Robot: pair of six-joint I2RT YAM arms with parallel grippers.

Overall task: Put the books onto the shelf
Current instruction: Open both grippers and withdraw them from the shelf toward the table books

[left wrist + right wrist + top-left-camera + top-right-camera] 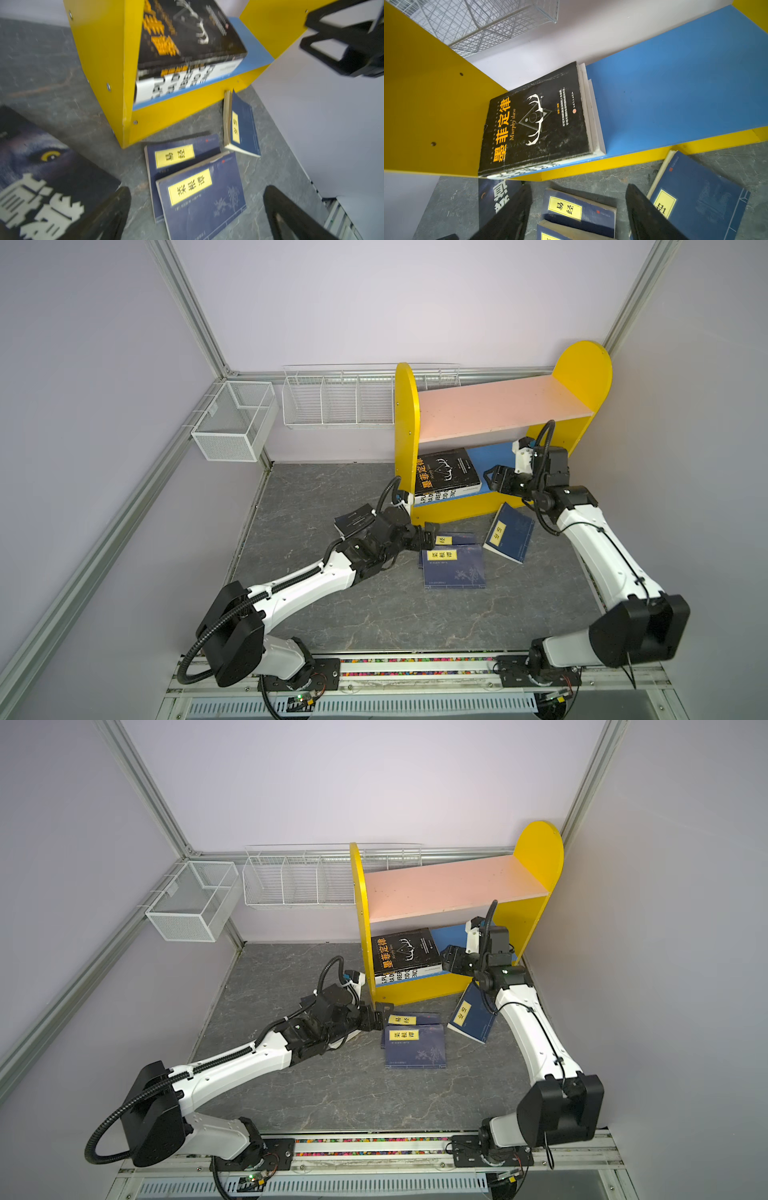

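Observation:
The shelf has yellow sides, a pink upper board and a blue lower board. At the left of the lower board a black book lies flat on a white-and-blue book. On the floor two navy books overlap, and a third leans on the shelf's front. Another black book lies under my left arm. My left gripper is open just left of the overlapping navy books. Open and holding nothing, my right gripper hovers before the lower board, right of the stacked books.
Two white wire baskets hang on the back and left walls left of the shelf. The right wall stands close behind the shelf's right panel. Grey marbled floor lies in front of the books.

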